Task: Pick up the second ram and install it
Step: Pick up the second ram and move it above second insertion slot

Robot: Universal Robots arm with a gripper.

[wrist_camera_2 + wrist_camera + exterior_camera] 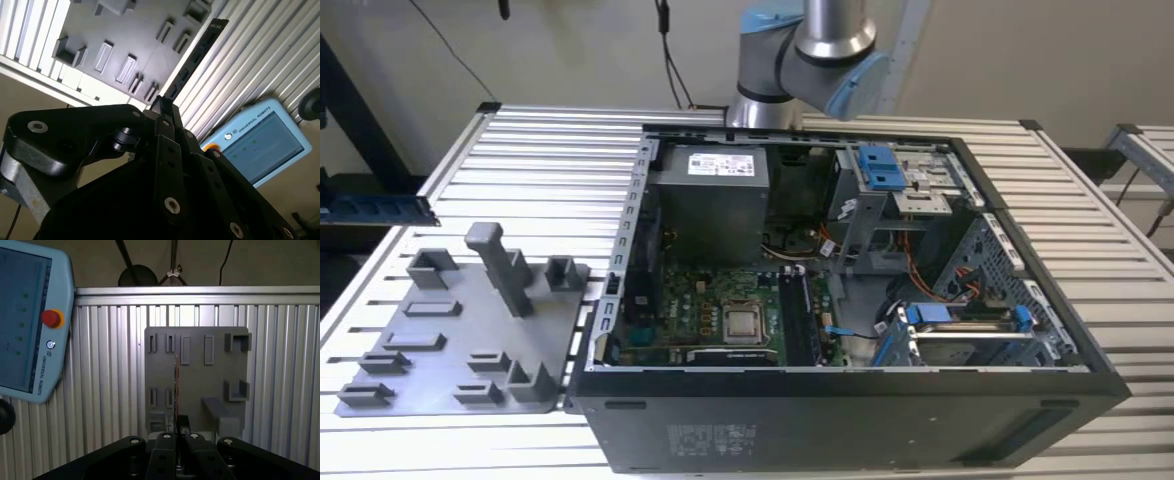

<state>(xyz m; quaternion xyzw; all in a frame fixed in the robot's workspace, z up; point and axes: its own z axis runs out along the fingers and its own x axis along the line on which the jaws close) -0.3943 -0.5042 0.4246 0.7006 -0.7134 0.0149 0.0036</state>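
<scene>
In the first wrist view the second ram (176,385) is seen edge-on as a thin strip with a reddish line, sticking out from between my fingers. My gripper (177,436) is shut on its middle. In the second wrist view the same stick (197,55) looks long and dark, reaching away from the gripper (162,107). It hangs high above the grey tray (200,375) with only my fingers touching it. The open computer case (854,410) lies on the table, with the motherboard (707,315) and its long black memory slots (798,315) exposed.
The grey tray (454,340) with raised blocks sits on the slatted table (547,170), at the exterior view's left of the case. A pale blue teach pendant (25,325) lies beside the table and also appears in the second wrist view (260,145). The arm's base and shoulder stand behind the case.
</scene>
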